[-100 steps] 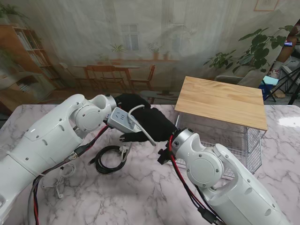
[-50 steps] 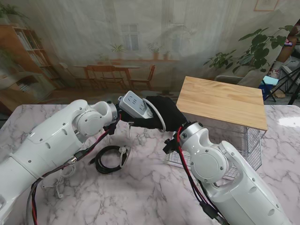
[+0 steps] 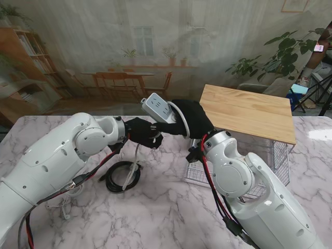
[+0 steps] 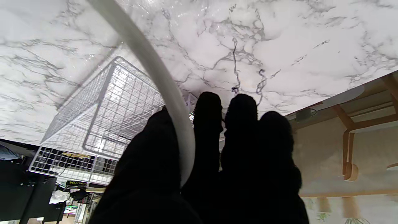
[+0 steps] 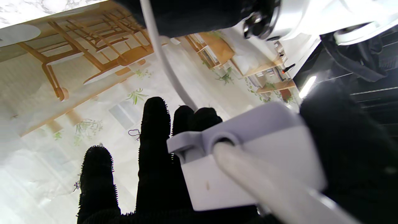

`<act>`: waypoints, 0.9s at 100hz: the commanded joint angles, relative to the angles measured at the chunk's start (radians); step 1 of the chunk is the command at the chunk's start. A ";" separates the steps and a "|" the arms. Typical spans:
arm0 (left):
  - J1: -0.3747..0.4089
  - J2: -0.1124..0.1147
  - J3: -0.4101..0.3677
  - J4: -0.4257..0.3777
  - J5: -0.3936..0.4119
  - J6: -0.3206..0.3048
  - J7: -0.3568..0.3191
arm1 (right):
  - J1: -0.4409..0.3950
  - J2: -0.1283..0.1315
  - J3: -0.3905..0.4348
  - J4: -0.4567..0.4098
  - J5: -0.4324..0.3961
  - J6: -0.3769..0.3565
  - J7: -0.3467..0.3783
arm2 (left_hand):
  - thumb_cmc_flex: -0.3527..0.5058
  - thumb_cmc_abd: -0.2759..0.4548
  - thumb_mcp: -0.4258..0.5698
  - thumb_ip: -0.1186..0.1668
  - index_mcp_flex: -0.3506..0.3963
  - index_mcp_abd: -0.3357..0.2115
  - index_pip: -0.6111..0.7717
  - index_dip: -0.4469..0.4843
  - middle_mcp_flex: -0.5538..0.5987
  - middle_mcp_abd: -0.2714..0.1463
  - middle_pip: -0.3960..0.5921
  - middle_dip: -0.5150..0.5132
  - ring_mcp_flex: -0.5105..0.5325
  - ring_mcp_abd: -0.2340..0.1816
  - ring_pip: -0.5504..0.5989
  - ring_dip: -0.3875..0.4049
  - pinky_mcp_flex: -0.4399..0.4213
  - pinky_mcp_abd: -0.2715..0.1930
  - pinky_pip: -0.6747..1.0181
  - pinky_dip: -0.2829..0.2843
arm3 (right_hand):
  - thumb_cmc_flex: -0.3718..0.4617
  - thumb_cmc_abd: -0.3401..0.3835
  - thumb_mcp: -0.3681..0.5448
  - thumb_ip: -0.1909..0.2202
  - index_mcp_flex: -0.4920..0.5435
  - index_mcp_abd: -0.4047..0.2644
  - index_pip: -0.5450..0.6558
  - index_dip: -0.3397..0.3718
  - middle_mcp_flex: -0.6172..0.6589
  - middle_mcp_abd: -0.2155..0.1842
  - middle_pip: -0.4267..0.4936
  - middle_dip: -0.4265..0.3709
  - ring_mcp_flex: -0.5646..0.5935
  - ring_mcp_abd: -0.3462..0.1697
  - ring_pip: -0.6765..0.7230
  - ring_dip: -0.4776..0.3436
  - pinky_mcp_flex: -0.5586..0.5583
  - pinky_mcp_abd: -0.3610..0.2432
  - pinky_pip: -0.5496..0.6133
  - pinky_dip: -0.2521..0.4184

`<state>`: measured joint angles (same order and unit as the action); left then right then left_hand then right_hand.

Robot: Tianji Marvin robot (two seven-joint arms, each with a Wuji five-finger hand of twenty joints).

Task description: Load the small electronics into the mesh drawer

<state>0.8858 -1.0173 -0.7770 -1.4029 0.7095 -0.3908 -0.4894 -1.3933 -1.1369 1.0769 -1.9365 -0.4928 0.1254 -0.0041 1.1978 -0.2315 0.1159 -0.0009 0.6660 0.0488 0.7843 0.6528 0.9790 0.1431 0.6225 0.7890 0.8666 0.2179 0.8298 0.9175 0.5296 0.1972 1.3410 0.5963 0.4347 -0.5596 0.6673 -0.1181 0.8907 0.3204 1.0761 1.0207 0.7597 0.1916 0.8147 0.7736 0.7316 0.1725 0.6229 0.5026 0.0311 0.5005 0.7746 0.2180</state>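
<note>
The white power strip point(image 3: 157, 108) sits tilted in the right hand point(image 3: 189, 120), held above the table. Its cord point(image 3: 136, 155) drops through the left hand point(image 3: 143, 133) — seemingly pinched between fingers. The mesh drawer point(image 3: 277, 161) is mostly hidden by the right arm.

Surroundings on and around my marble desk point(image 3: 155, 207)

From the stand view I see the white, grey-veined desk running right across the frame, and behind it a printed backdrop point(image 3: 129, 46) showing a room with a wooden table, chairs and a window. At the far left of that backdrop stands a painted bookshelf point(image 3: 23, 57). On my right a light wooden board point(image 3: 244, 111) lies flat, raised off the desk. Beyond its far right corner a leafy green plant point(image 3: 282, 52) reaches in from the edge, with dark studio stands just beside it. Both wrist views catch the same marble and the printed chairs, blurred.
</note>
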 commanded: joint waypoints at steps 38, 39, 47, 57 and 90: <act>0.084 0.041 -0.065 -0.124 -0.032 -0.090 -0.102 | 0.064 -0.017 -0.002 0.064 -0.022 0.092 -0.039 | 0.093 0.064 0.030 0.030 0.024 -0.076 0.064 0.024 0.019 0.012 0.027 0.004 0.018 0.031 0.045 0.008 0.018 -0.027 0.035 0.022 | 0.204 0.256 0.239 0.009 0.142 -0.138 0.079 0.027 0.022 -0.088 0.106 0.024 -0.007 -0.030 0.049 0.011 -0.016 -0.017 0.003 -0.010; 0.085 0.042 -0.065 -0.128 -0.033 -0.093 -0.104 | 0.065 -0.017 -0.002 0.065 -0.022 0.093 -0.039 | 0.093 0.064 0.030 0.030 0.024 -0.077 0.064 0.024 0.020 0.011 0.027 0.004 0.019 0.031 0.046 0.008 0.018 -0.027 0.035 0.022 | 0.204 0.256 0.239 0.009 0.141 -0.137 0.078 0.027 0.022 -0.087 0.106 0.024 -0.007 -0.029 0.050 0.011 -0.016 -0.017 0.003 -0.010; 0.103 0.048 -0.077 -0.154 -0.043 -0.112 -0.117 | 0.071 -0.019 -0.002 0.073 -0.023 0.107 -0.044 | 0.093 0.064 0.031 0.030 0.025 -0.077 0.068 0.029 0.021 0.011 0.030 0.007 0.022 0.029 0.049 0.010 0.022 -0.029 0.038 0.023 | 0.206 0.257 0.238 0.009 0.139 -0.135 0.079 0.027 0.022 -0.086 0.109 0.024 -0.009 -0.030 0.052 0.012 -0.016 -0.017 0.002 -0.009; 0.137 0.057 -0.109 -0.197 -0.048 -0.142 -0.134 | 0.075 -0.020 -0.001 0.084 -0.033 0.121 -0.052 | 0.093 0.060 0.032 0.031 0.027 -0.078 0.073 0.034 0.027 0.011 0.037 0.011 0.031 0.028 0.057 0.013 0.032 -0.029 0.046 0.025 | 0.208 0.257 0.237 0.009 0.137 -0.131 0.081 0.026 0.020 -0.084 0.111 0.023 -0.011 -0.028 0.055 0.013 -0.018 -0.017 0.001 -0.008; 0.295 0.076 -0.293 -0.359 -0.028 -0.265 -0.146 | 0.098 -0.019 -0.019 0.135 -0.091 0.143 -0.060 | 0.092 0.064 0.032 0.027 0.037 -0.081 0.081 0.046 0.054 0.016 0.044 0.017 0.075 0.030 0.076 0.013 0.085 -0.020 0.072 0.023 | 0.212 0.256 0.235 0.010 0.137 -0.126 0.084 0.022 0.017 -0.082 0.115 0.020 -0.015 -0.027 0.062 0.013 -0.022 -0.018 -0.004 -0.003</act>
<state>1.1657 -0.9556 -1.0615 -1.7343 0.6707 -0.6344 -0.6249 -1.3049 -1.1553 1.0553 -1.8143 -0.5768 0.2590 -0.0595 1.1984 -0.2314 0.1156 -0.0009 0.6660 0.0484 0.7864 0.6643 0.9920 0.1431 0.6382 0.7904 0.9034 0.2141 0.8542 0.9175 0.5813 0.1959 1.3661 0.5963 0.4339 -0.5597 0.6636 -0.1181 0.9021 0.3246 1.0767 1.0209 0.7597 0.1923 0.8254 0.7736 0.7314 0.1724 0.6228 0.5031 0.0306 0.4975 0.7750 0.2180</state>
